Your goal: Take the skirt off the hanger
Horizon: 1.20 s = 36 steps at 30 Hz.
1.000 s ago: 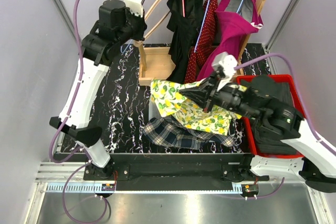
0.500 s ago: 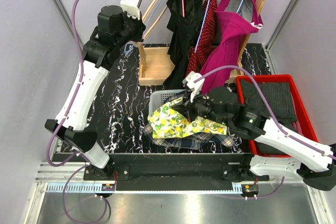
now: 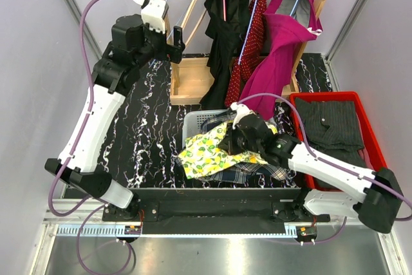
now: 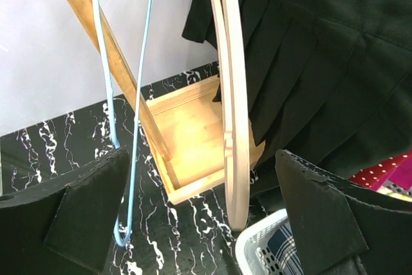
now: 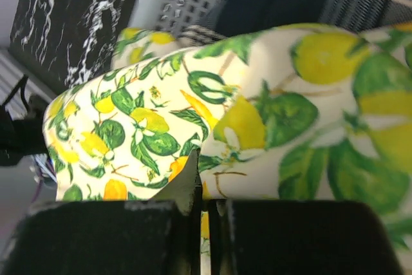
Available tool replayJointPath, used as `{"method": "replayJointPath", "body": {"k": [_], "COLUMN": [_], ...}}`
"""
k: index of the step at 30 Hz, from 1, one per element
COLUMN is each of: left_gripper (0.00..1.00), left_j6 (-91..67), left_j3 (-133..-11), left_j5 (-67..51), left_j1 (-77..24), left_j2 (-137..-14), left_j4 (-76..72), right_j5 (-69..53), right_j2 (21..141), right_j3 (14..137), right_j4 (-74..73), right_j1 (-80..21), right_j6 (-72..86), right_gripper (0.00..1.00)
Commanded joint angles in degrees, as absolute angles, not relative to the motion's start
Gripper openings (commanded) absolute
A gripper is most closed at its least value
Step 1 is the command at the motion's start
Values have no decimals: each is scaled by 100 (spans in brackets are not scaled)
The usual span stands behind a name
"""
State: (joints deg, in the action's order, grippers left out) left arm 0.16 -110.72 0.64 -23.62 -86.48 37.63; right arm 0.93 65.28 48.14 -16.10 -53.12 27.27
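The skirt (image 3: 205, 151) is white cloth printed with lemons and green leaves. It lies bunched over the front of the white basket (image 3: 193, 119). My right gripper (image 3: 233, 138) is shut on a fold of the skirt (image 5: 257, 114), which fills the right wrist view above the gripper (image 5: 207, 223). The bare wooden hanger (image 3: 192, 6) hangs on the rack's rail. My left gripper (image 3: 177, 35) is open beside it. In the left wrist view the hanger (image 4: 233, 127) hangs between the spread fingers (image 4: 335, 217) without touching them.
A black garment (image 3: 225, 30), a red dotted one (image 3: 254, 30) and a magenta one (image 3: 283, 49) hang on the wooden rack. A thin blue hanger (image 4: 132, 159) hangs left of the wooden one. A plaid cloth (image 3: 257, 170) lies in the basket. The red bin (image 3: 370, 140) holds dark clothes.
My left gripper has opened and let go of the wooden hanger. My right gripper has carried the skirt down onto the basket.
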Motion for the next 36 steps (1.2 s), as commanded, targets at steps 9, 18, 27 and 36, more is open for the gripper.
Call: {"method": "replayJointPath", "body": {"k": [9, 18, 27, 36], "left_gripper": [99, 99, 99, 99], "left_j6": [18, 18, 36, 18], "left_j3": [-11276, -12339, -13702, -13499], "left_j5": [-114, -281, -132, -44], "left_j1": [-2408, -2733, -3586, -3665], "left_j2": [-7893, -8050, -9140, -10054], "left_j4": [3998, 4430, 3991, 2928], "right_j5": [-2891, -2093, -968, -265], "right_j2": [9542, 9012, 7375, 6197], "right_j3": [3675, 3638, 4613, 5888], "right_j4": [744, -209, -1880, -2487], "right_j1": [-3946, -3999, -4078, -5069], "right_j6": [5694, 5142, 3930, 2286], "right_gripper": [0, 27, 100, 100]}}
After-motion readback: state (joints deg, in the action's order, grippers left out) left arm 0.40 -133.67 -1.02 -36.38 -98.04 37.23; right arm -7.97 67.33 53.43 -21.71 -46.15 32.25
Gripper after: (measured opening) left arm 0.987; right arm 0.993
